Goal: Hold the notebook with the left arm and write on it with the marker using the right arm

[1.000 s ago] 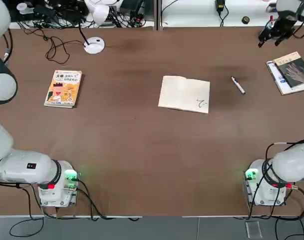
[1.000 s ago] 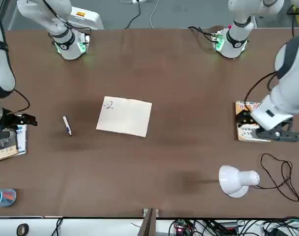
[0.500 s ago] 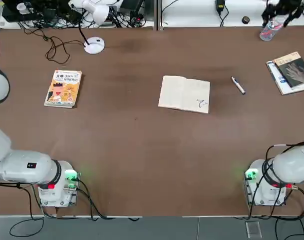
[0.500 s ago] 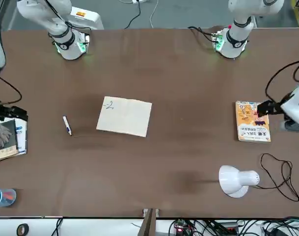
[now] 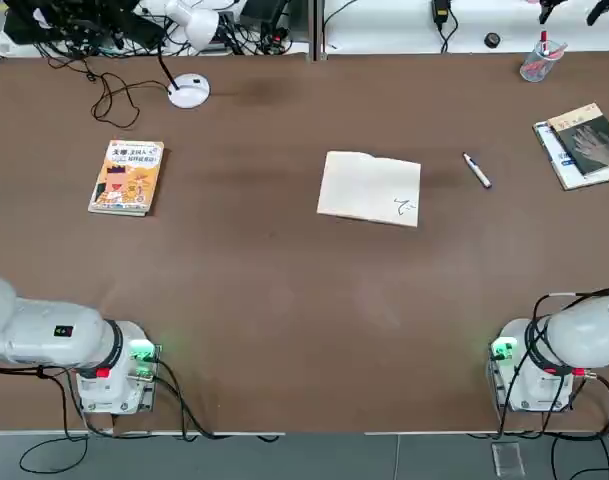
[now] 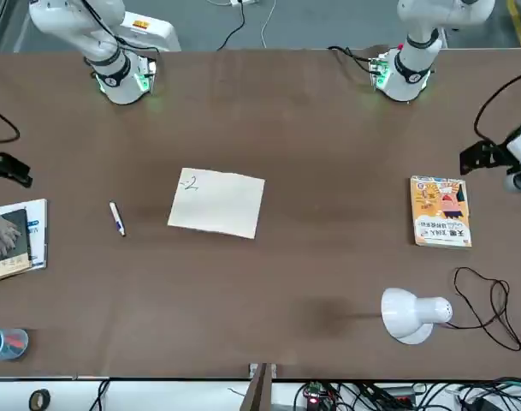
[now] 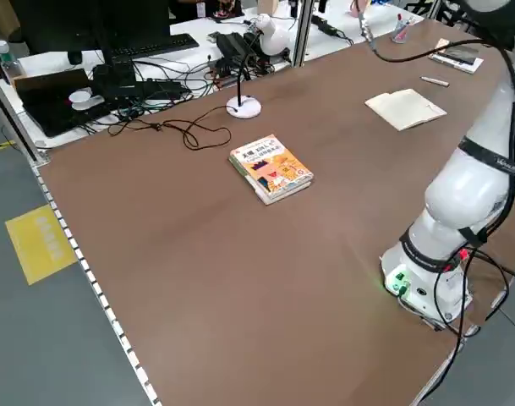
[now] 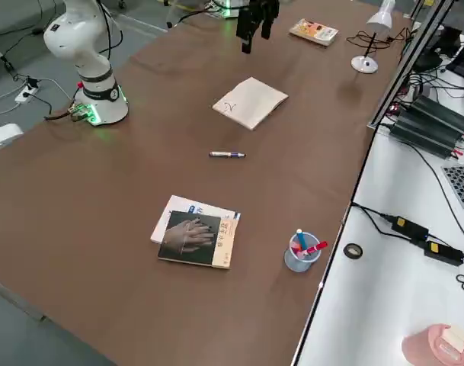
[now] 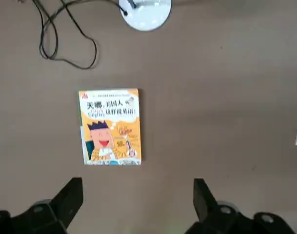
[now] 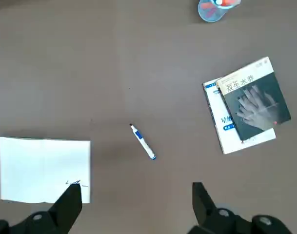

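The cream notebook lies open and flat at mid-table, a small dark scribble at its corner; it also shows as the notebook and the notebook. To its right lies the slim marker, seen also as the marker and the marker, apart from the pages. My right gripper hangs open high above the marker and notebook, holding nothing; in the front view this right gripper sits at the table's edge. My left gripper is open and empty, high above the orange book.
An orange illustrated book lies at the left. A white lamp with a looping black cable stands at the far left. A dark-covered book on a white one and a clear cup of pens sit at the far right.
Both arms have risen and swung outward from the table. The right gripper left the dark book's area toward the far right corner; the left gripper moved off the orange book.
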{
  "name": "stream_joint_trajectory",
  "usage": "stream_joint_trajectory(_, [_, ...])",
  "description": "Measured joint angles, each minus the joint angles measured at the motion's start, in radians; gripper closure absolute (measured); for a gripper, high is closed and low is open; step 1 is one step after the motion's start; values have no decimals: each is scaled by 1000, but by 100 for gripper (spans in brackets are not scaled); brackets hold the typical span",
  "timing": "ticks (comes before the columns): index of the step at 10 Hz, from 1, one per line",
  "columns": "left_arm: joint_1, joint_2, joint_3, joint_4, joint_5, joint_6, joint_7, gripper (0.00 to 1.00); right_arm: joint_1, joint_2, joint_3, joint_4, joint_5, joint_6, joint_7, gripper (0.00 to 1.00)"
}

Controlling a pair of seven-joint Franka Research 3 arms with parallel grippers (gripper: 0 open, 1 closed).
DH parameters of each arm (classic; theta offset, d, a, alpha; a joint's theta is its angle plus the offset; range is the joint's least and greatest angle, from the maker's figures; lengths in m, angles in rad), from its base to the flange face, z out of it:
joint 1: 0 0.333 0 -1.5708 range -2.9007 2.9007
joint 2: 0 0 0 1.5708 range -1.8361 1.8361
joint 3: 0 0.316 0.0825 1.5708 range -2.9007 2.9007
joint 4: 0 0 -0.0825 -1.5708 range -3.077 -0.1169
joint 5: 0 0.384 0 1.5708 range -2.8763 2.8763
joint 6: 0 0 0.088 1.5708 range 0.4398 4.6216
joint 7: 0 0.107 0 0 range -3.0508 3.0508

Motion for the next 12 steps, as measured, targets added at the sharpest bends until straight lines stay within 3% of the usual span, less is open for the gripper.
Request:
stream_joint_trajectory(5, [0,-115,28,-150,0,0,0,0,0,-14,0,-14,-2,18,18,0])
stream_joint_trajectory(12, [-4,-134,49,-164,0,3,1,0,-2,-14,-3,-62,-3,79,18,0])
